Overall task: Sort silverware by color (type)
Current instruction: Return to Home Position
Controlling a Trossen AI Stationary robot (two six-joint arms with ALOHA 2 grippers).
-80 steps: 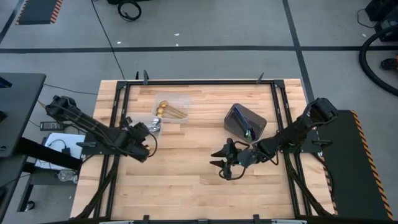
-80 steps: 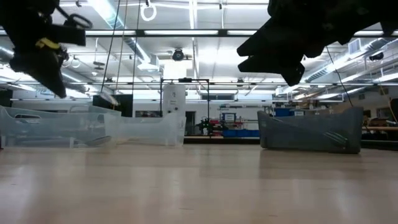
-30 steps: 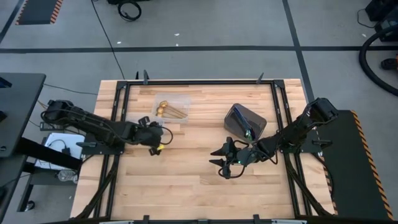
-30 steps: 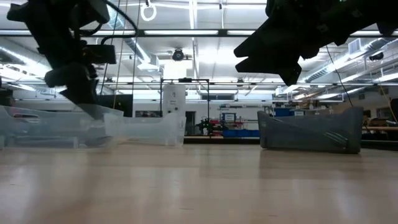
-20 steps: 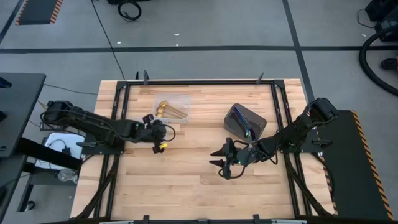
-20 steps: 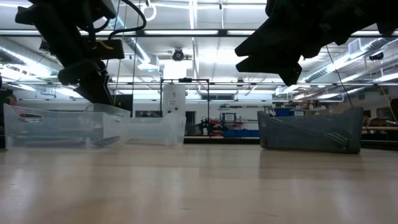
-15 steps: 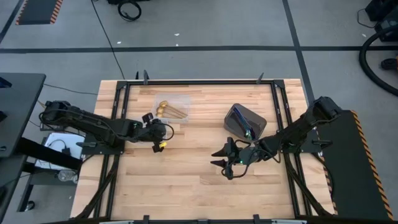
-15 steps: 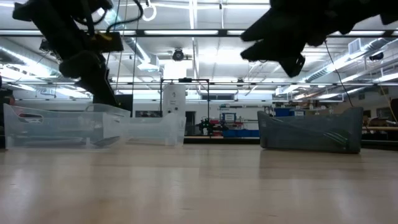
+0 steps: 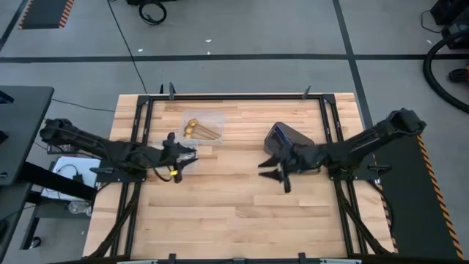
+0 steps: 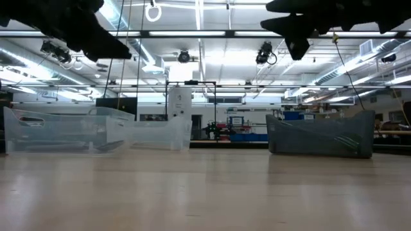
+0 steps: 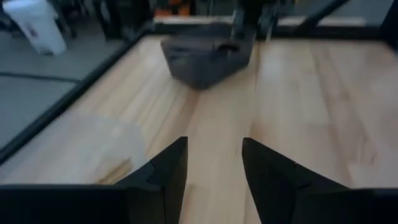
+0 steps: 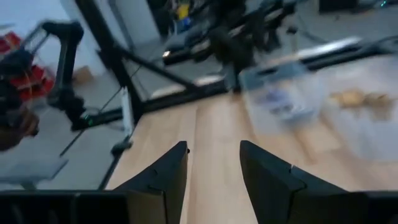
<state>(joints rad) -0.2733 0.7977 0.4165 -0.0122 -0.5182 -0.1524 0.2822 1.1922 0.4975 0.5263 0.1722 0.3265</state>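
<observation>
At the left-centre of the high view, your left gripper [image 9: 189, 152] hangs over the lower clear container [image 12: 311, 84], at the edge of the wooden table [image 9: 234, 220]. Its wrist camera shows the two dark fingers spread apart with nothing between them, only bare planks in the gap. Just above it in the frame sits the upper clear container [image 9: 214, 121], and the gold spoons [image 9: 198, 130] lie inside it, bowls toward the left.

Right of centre, your right gripper [image 9: 272, 174] hovers off the table just below and left of the dark grey bin [image 9: 287, 137]; its fingers also stand wide apart and carry nothing. From its wrist camera you can make out bluish spoons [image 12: 278, 101] in the nearer clear container (blurred, so I cannot count them), with the gold ones in the container beside it.

In the low view both arms sit high, at the upper left and upper right corners, well above the wood. The two clear containers stand at the left there and the grey bin at the right, well apart. Nothing shiny shows loose on the planks.
</observation>
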